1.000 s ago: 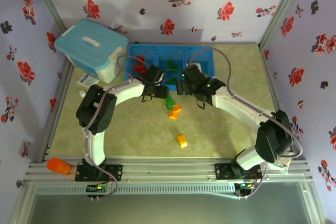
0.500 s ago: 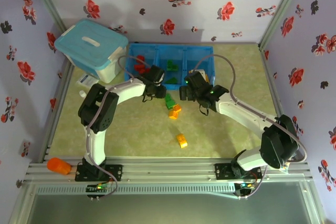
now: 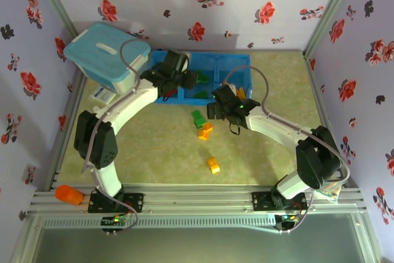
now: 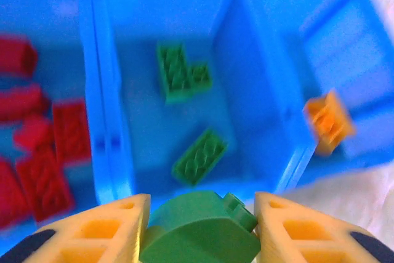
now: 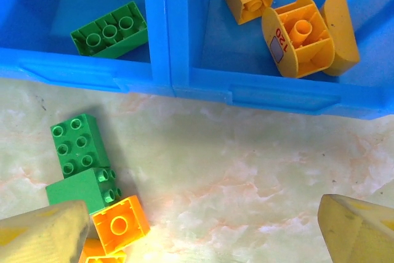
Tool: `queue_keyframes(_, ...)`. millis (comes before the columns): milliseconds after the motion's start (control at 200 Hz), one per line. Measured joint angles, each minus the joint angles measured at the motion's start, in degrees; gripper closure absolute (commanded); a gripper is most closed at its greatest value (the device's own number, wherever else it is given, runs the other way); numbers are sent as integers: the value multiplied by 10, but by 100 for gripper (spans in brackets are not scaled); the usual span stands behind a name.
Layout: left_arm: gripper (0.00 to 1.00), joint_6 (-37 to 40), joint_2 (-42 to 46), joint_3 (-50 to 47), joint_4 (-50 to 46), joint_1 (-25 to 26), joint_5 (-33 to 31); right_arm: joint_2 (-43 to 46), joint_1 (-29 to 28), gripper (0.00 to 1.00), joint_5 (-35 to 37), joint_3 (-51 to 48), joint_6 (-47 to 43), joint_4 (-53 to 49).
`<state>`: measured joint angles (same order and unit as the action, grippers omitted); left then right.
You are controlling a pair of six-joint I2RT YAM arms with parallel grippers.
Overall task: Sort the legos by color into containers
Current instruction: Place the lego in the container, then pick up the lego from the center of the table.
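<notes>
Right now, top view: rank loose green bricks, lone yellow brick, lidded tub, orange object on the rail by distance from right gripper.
1. Green bricks, just left of the right gripper.
2. Yellow brick, toward the bases.
3. Lidded tub, far left.
4. Orange object, near-left rail.

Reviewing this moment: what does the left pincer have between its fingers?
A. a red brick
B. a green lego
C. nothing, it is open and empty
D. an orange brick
B: the left wrist view shows a round-edged green lego clamped in the left pincer, above the blue tray's middle compartment.
</notes>
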<state>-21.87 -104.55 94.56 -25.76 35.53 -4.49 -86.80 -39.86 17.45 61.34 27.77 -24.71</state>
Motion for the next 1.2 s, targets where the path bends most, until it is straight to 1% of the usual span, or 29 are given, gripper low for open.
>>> queue_keyframes(30,66,3,-17,28,-2,-3,0,7,0,3,0,-4,3,1)
queue_keyframes(55,60,7,-33,52,-3,-6,0,13,1,3,-1,-7,4,1)
queue_keyframes(75,51,9,-45,66,-3,-8,0,17,1,2,-1,-8,4,1)
queue_keyframes(110,28,16,-69,92,-6,-11,0,23,1,2,-1,-8,4,0)
queue_keyframes(120,24,17,-76,100,-9,-12,0,24,1,2,-2,-8,4,0)
queue_keyframes(140,21,18,-90,113,-12,-14,0,26,1,2,-3,-8,3,1)
queue_keyframes(175,19,22,-112,132,-20,-17,0,28,1,2,-7,-8,2,1)
queue_keyframes(255,17,28,-144,150,-38,-21,0,22,1,2,-20,-5,-6,-1)
queue_keyframes(365,15,33,-141,143,-59,-22,0,-10,1,3,-42,19,-20,-5)
queue_keyframes(460,15,33,-87,93,-54,-19,0,-63,-2,4,-63,56,-34,-5)
queue_keyframes(540,15,31,-8,29,-45,-18,-2,-113,-6,8,-76,93,-43,-6)
queue_keyframes(705,15,15,188,-125,-11,-17,-22,-218,-19,21,-103,179,-63,-13)
queue_keyframes(815,15,-1,279,-212,-3,-17,-36,-273,-26,27,-113,220,-68,-23)
queue_keyframes(930,16,-15,327,-285,-10,-17,-46,-315,-31,32,-118,250,-68,-36)
queue_keyframes(965,16,-19,337,-305,-13,-17,-47,-326,-33,35,-117,258,-68,-41)
queue_keyframes(1140,16,-33,387,-373,-40,-17,-60,-364,-40,53,-110,283,-68,-55)
queue_keyframes(1200,16,-35,406,-386,-44,-17,-63,-365,-42,61,-110,291,-68,-59)
